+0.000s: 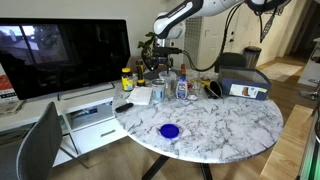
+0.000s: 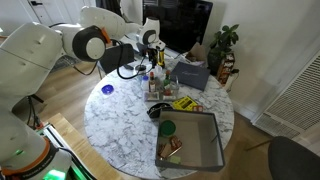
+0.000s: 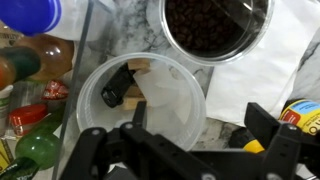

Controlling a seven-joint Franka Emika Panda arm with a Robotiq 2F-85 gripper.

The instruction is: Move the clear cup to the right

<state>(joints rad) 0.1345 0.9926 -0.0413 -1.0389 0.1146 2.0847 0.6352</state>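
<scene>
Claw [image 3: 200, 118] spread open, low over the clear cup [image 3: 140, 95]; both fingers are still above the rim, wall not yet pinched. Cup upright on the marble desk [image 1: 230, 120], just beside a bowl of dark stuff [image 3: 215, 25] and a white paper [image 3: 270, 70]. Step judged: approach to grasp. Next calls for lowering and closing on the wall, then lifting clear of neighbours before carrying right.

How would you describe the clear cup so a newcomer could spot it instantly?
Find the round marble table, then its edge nearest the monitor. There, in the wrist view, the clear cup stands beside a white napkin and a tub of dark contents. It alone is a plain, frosted-whitish, translucent tumbler.
</scene>
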